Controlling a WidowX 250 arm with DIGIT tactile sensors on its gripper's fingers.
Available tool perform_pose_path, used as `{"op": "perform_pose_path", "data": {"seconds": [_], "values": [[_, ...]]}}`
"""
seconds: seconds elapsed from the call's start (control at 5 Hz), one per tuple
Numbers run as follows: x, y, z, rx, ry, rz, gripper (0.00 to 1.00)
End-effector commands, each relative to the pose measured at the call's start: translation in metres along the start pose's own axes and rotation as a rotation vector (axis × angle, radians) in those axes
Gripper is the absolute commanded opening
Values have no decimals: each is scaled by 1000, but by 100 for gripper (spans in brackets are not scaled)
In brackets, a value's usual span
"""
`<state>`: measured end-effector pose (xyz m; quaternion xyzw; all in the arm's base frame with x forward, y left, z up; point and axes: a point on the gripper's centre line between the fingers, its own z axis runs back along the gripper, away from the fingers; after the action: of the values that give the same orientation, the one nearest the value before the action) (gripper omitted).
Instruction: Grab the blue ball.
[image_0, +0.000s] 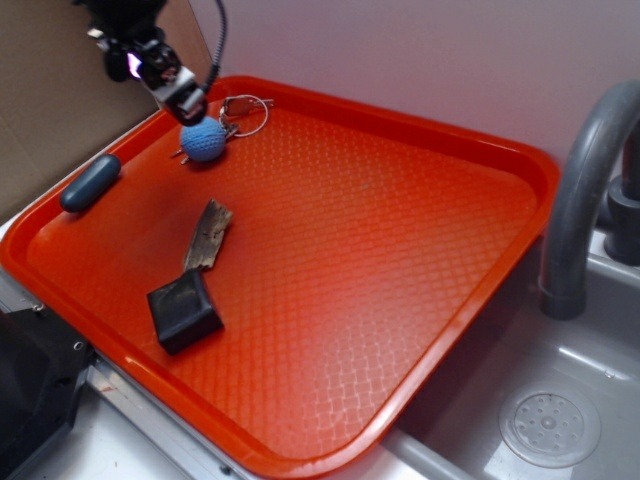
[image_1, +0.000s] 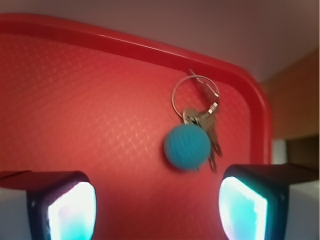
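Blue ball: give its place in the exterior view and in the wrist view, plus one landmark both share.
Exterior: the blue ball lies at the upper left, near the red tray's far rim, just below the end effector.
Wrist: the ball sits right of centre, ahead of and between the two fingers.
Shared landmark: the metal key ring attached to the ball.

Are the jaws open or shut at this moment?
Open. In the wrist view the two fingers stand far apart, and the blue ball lies free ahead of them.
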<state>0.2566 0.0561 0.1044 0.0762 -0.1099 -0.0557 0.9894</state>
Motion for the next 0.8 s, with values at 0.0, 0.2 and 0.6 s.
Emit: {"op": "perform_pose_path", "data": {"seconds": [0.0, 0.2, 0.6], "values": [[24, 14, -32, -5, -6, -25, 100], [29, 13, -46, 3, 18, -32, 100], [29, 28, -69, 110, 70, 4, 100]]}}
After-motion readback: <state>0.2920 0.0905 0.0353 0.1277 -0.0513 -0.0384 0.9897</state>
